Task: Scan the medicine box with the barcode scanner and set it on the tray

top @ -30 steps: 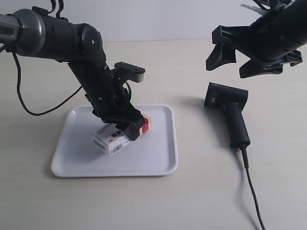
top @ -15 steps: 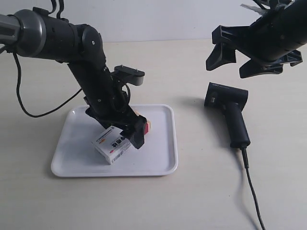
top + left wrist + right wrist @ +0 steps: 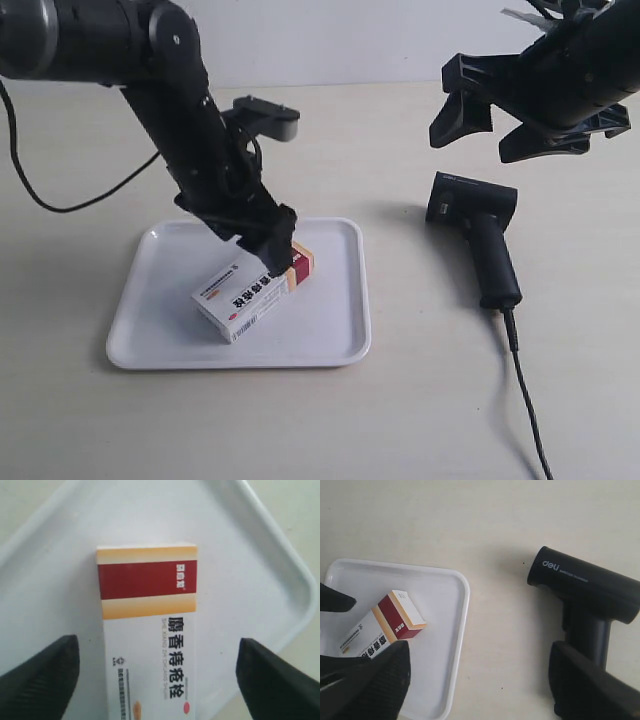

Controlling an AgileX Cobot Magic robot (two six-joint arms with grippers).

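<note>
The medicine box (image 3: 243,297), white with a dark red and tan end, lies flat on the white tray (image 3: 335,345), barcode side facing front. My left gripper (image 3: 268,246) hangs just above the box's red end, open, and its fingers (image 3: 47,672) stand apart from the box (image 3: 150,630) on both sides. The black barcode scanner (image 3: 478,240) lies on the table beside the tray, cable trailing toward the front. My right gripper (image 3: 474,140) hovers open above and behind the scanner (image 3: 590,592), holding nothing. The right wrist view also shows the box (image 3: 385,625) and the tray (image 3: 447,625).
The scanner's thin black cable (image 3: 528,400) runs along the table to the front edge. The left arm's own cable (image 3: 60,225) loops over the table behind the tray. A pale wall bounds the table at the back.
My left gripper has opened, let go of the medicine box and risen off it. The box now rests flat on the tray. The right arm and scanner have not moved.
</note>
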